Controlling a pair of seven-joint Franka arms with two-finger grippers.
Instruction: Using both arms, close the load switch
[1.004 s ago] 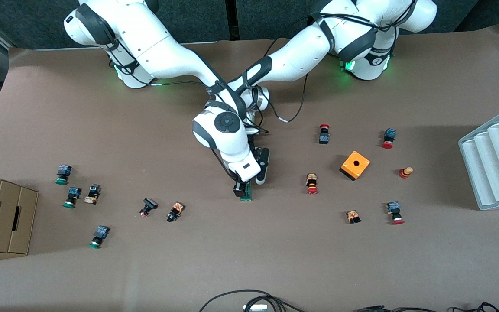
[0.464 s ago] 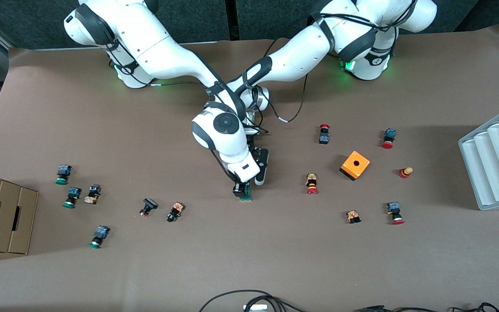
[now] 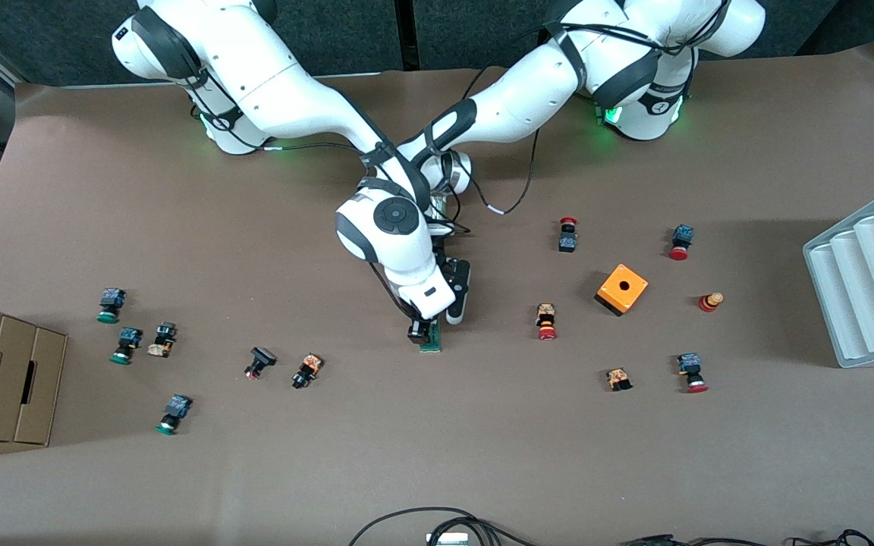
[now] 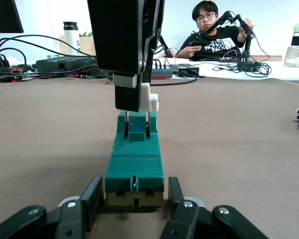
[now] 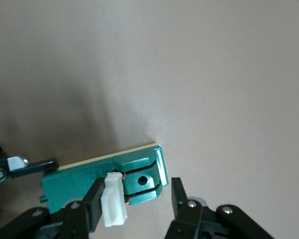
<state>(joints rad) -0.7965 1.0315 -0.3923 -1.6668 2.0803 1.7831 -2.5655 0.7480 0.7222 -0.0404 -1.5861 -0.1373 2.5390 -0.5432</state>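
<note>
The load switch (image 3: 431, 343), a narrow green block, lies on the table's middle. My left gripper (image 4: 134, 186) is shut on the end of the load switch (image 4: 134, 162) that lies farther from the front camera, low on the table and mostly hidden under the right arm in the front view. My right gripper (image 3: 422, 330) points down over the nearer end. It (image 5: 137, 186) is open. One finger rests against the white lever (image 5: 113, 199), and the other stands clear of the green block (image 5: 79, 174). The lever (image 4: 150, 99) stands raised.
Small red- and green-capped push buttons lie scattered toward both ends of the table. An orange box (image 3: 622, 288) sits toward the left arm's end, with a grey ridged tray (image 3: 869, 280) at that edge. A cardboard box (image 3: 4, 371) stands at the right arm's end. Cables (image 3: 437, 523) trail at the near edge.
The right arm's wrist has edged very slightly over the switch. The switch and the left arm have not moved.
</note>
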